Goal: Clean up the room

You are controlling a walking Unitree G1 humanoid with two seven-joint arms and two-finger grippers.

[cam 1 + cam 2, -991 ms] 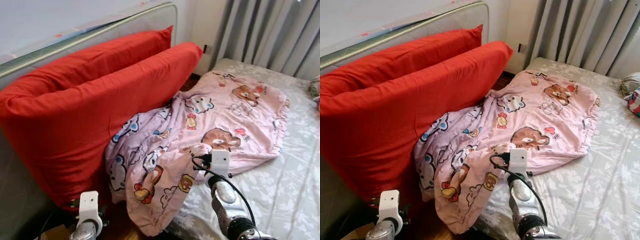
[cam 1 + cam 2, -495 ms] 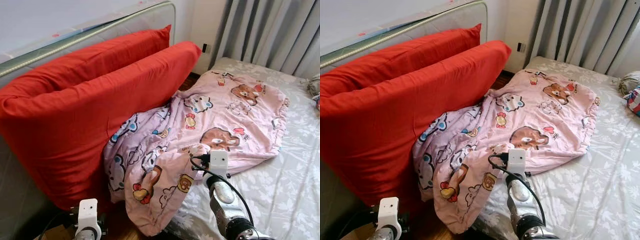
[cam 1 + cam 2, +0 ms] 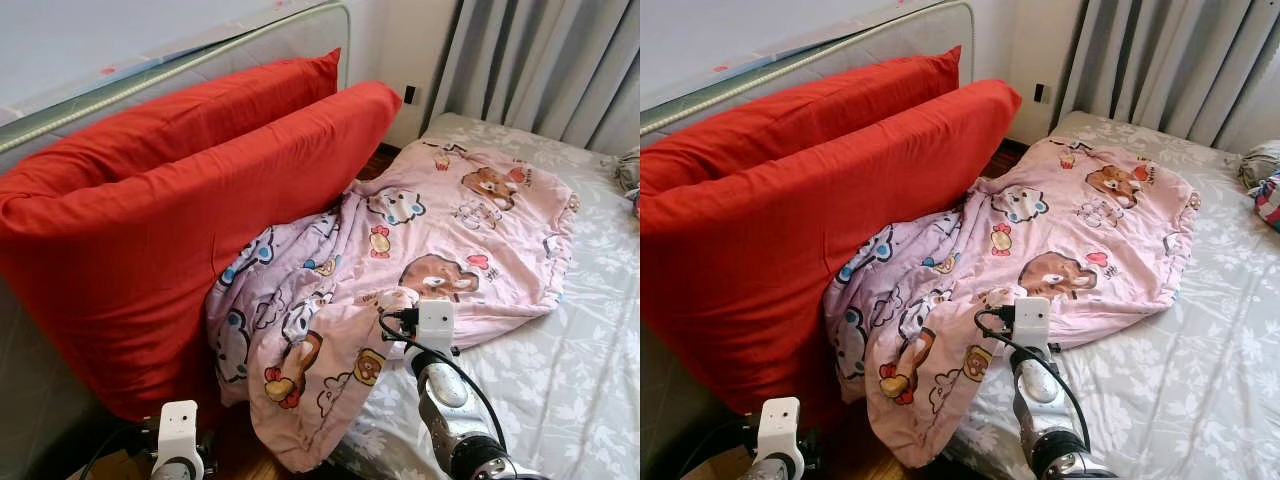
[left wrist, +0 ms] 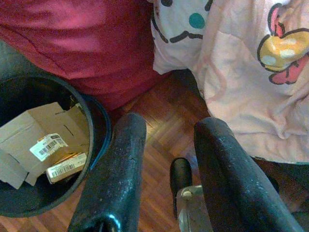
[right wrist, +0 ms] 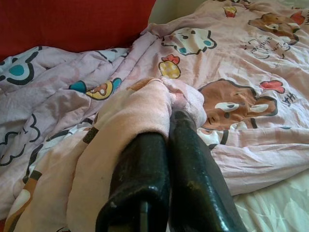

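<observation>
**Blanket pinched, ready to pull**

Left tool (image 4: 164,174) hangs idle, fingers apart, over the floor beside a bin (image 4: 96,130). A folded red mattress leans against an upright mattress. The pink blanket (image 3: 440,230) lies crumpled, spilling off the bed (image 3: 580,370). Right tool (image 5: 166,125) is clamped on a fold. Next: probably drag it flat across the bed.

Grey pleated curtains (image 3: 540,60) hang well beyond right gripper (image 5: 168,130). Small black wall socket (image 3: 411,95) sits beside them. Brown parquet wood floor (image 4: 159,101) lies below left gripper (image 4: 171,123).
</observation>
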